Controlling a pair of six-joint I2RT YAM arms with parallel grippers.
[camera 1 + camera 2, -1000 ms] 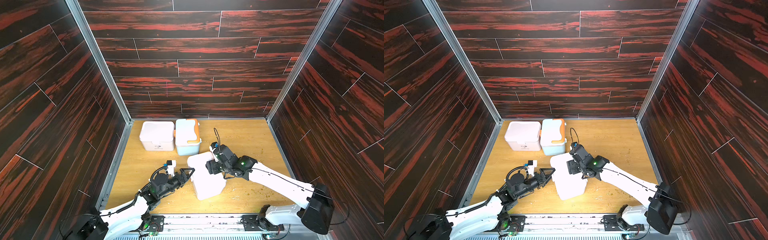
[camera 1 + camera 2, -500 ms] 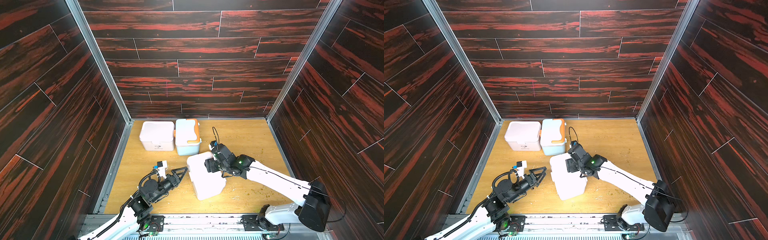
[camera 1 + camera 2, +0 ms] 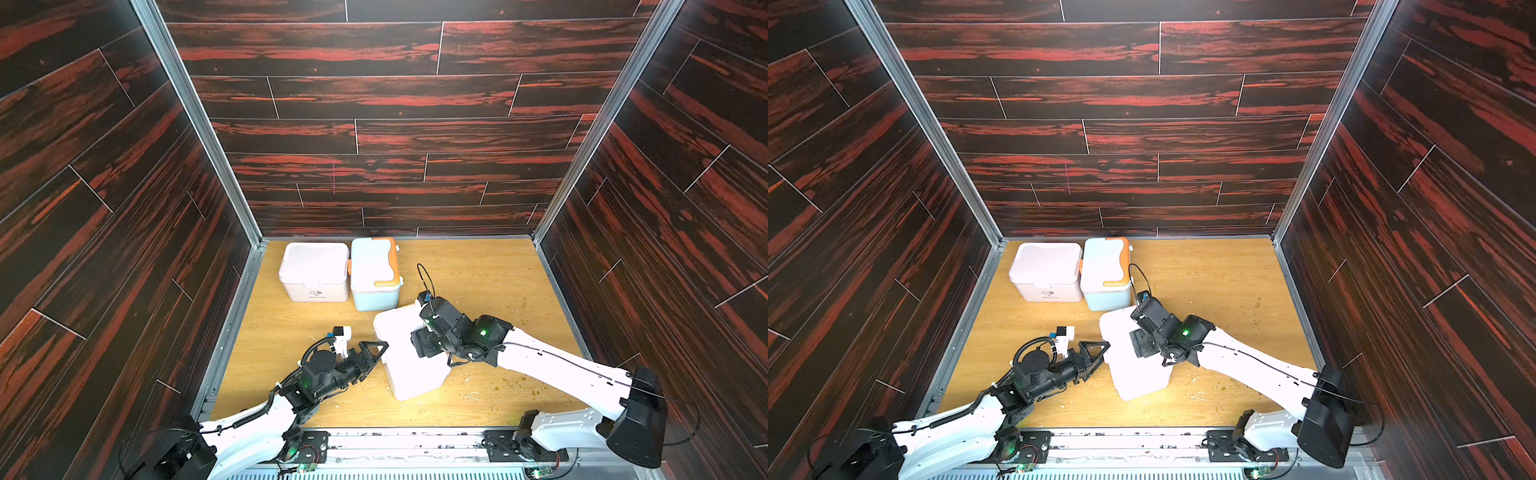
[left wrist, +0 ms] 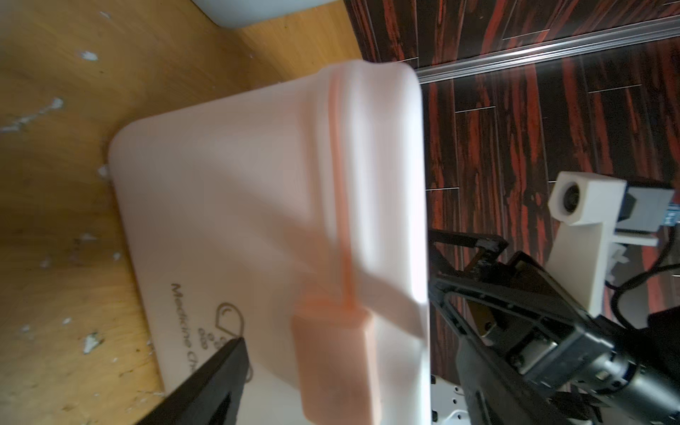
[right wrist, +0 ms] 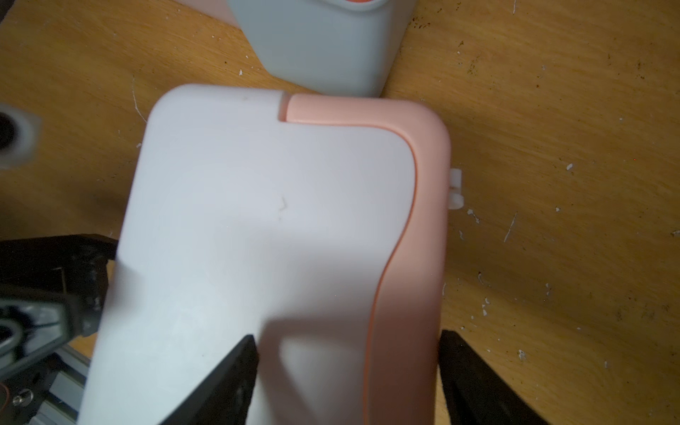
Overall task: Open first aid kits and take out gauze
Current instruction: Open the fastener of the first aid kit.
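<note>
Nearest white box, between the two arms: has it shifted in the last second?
No. The nearest white box sits at the same angle, its far corner just as close to the blue box.

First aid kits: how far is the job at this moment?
Done: nothing; all three kits shut, no gauze visible. In hand: nearest kit, open left pincer by its latch, open right pincer over its lid. Remaining: opening it, the pinkish kit, the blue kit, removing gauze.

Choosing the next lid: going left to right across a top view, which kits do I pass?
Back pinkish-white kit → blue kit with orange handle → front pinkish-white kit.
</note>
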